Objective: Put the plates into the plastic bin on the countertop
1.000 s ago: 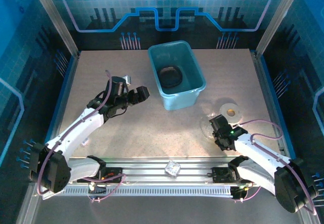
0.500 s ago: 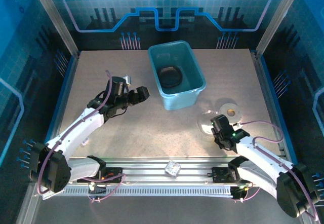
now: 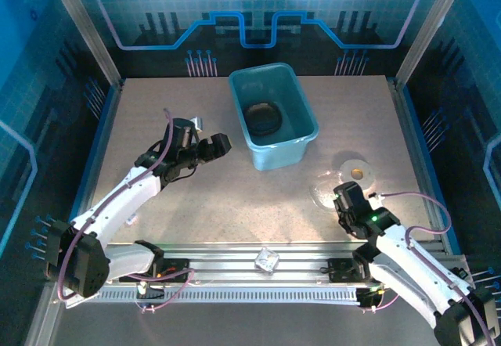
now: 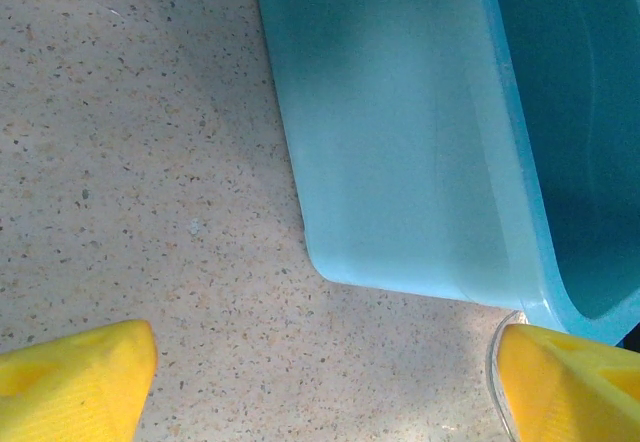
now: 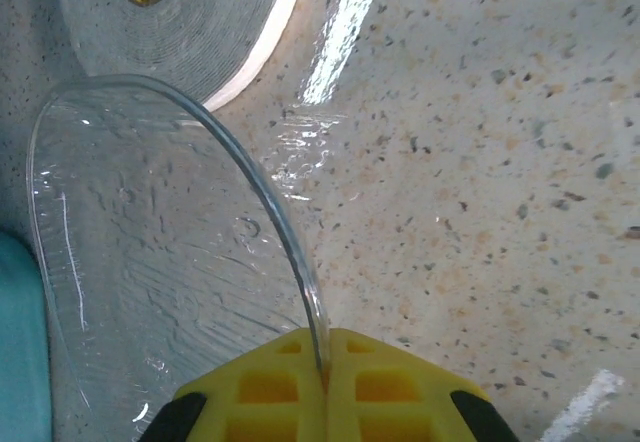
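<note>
The teal plastic bin point(image 3: 304, 119) stands at the back middle of the countertop point(image 3: 196, 205), with dark plates point(image 3: 262, 117) stacked inside it. A nearly clear plate point(image 3: 324, 189) lies right of the bin; my right gripper point(image 3: 342, 198) is shut on its near rim. In the right wrist view the yellow fingers point(image 5: 265, 387) pinch the thin rim of this plate point(image 5: 150, 242), and the gripper point(image 5: 322, 364) sits at the bottom edge. My left gripper point(image 3: 205, 137) hangs open, left of the bin. Its gripper point(image 4: 320, 382) faces the bin's outer wall point(image 4: 400, 142) with nothing between the fingers point(image 4: 75, 382).
A roll of white tape point(image 3: 356, 171) lies just behind the clear plate, and the tape point(image 5: 200, 12) nearly touches the plate's far rim. A small clear faceted cube point(image 3: 268, 261) rests on the near metal rail. Blue and metal rails frame the countertop.
My right gripper's jaws have shut on the clear plate's rim, and the right arm's elbow has swung toward the near right. The left arm has not moved.
</note>
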### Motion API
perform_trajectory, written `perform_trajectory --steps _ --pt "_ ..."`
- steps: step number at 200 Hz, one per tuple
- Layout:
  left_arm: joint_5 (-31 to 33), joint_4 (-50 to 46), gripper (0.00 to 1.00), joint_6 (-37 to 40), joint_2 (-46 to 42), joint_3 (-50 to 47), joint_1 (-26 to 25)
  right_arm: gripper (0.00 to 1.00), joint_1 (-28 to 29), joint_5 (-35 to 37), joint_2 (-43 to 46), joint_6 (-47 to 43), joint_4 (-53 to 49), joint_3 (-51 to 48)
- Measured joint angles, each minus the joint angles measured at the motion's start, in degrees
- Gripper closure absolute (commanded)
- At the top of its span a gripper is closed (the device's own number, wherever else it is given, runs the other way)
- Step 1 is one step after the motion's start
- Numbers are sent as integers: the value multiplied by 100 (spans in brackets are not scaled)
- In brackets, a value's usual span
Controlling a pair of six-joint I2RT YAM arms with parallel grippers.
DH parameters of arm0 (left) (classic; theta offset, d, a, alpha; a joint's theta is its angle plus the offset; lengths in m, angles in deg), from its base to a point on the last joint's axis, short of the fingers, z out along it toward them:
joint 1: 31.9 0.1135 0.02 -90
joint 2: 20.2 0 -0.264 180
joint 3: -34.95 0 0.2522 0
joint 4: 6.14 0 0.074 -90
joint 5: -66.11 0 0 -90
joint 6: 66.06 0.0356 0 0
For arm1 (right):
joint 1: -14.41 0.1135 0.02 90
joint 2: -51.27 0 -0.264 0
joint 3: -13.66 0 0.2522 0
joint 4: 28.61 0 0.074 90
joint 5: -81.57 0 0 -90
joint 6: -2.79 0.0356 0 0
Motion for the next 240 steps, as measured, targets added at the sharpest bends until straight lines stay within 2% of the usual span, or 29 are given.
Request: perform_trajectory --steps 47,123,177,240 --pt "-7 2 11 11 7 0 0 100 2 286 98 -138 -293 389" --pt "-4 0 11 17 7 2 0 100 -33 1202 66 -1084 -647 2124" --pt "-7 136 10 66 -24 2 0 100 -129 1241 -739 -1884 -74 3093" --pt "-131 278 10 369 63 61 20 100 -105 562 -2404 -2341 1088 4061"
